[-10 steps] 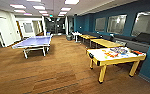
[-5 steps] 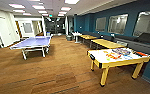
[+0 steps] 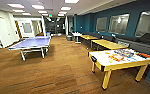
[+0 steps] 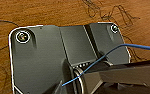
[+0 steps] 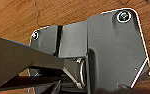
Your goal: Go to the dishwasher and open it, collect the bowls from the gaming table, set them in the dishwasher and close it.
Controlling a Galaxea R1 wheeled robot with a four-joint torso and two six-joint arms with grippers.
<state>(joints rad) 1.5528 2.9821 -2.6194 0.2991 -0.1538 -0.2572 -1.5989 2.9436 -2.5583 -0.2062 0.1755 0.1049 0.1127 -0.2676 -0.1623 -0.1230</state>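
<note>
One gaming table [image 3: 104, 60], white top with yellow edges and legs, stands at right on the wood floor [image 3: 53, 72]. Colourful printed graphics spread over its top; bowls too blurred to pick out. Blue ping-pong table [image 3: 31, 42] sits at left, well apart. Can't tell either gripper's finger state: both wrist views show plate over floor.

Gaming table [image 3: 101, 60] on wooden floor [image 3: 53, 72], colourful printed graphics [image 3: 121, 55] on top
</note>
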